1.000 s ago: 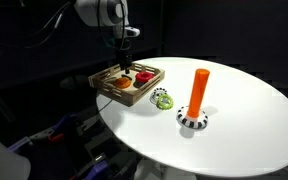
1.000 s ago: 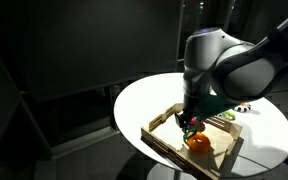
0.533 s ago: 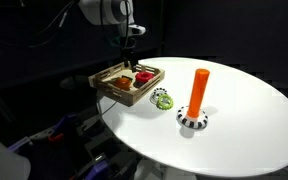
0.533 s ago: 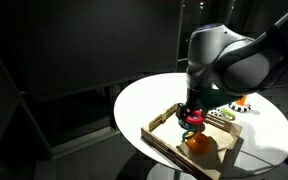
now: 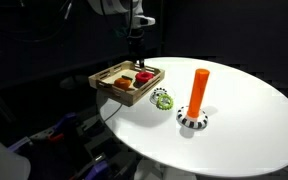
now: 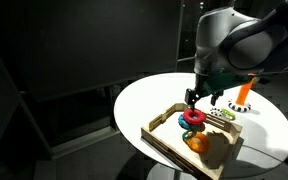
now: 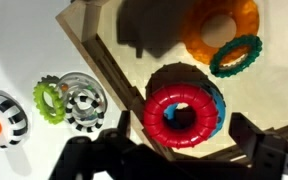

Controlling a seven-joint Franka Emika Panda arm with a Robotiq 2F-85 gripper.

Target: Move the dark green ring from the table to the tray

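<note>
**A:** In an exterior view the gripper [image 5: 135, 38] has risen well above the tray [image 5: 106, 88]; a second ago it was down inside.

**B:** In an exterior view the tray [image 6: 169, 146] lies clear beneath it too, with nothing carried up.

**A:** Wrist view: the fingers [image 7: 259, 150] are spread and empty. The dark green ring [image 7: 235, 55] lies inside the tray, resting on an orange ring [image 7: 206, 30]. Beside them a red ring [image 7: 181, 116] tops a blue ring [image 7: 220, 100].

**B:** Released, then. I'd judge the task delivered.

Blue ring [image 7: 219, 97] mostly beneath red ring [image 7: 179, 116]; orange ring [image 7: 195, 36] partly past wrist view's top edge; pincer [image 7: 174, 160] dark, blurred.
</note>
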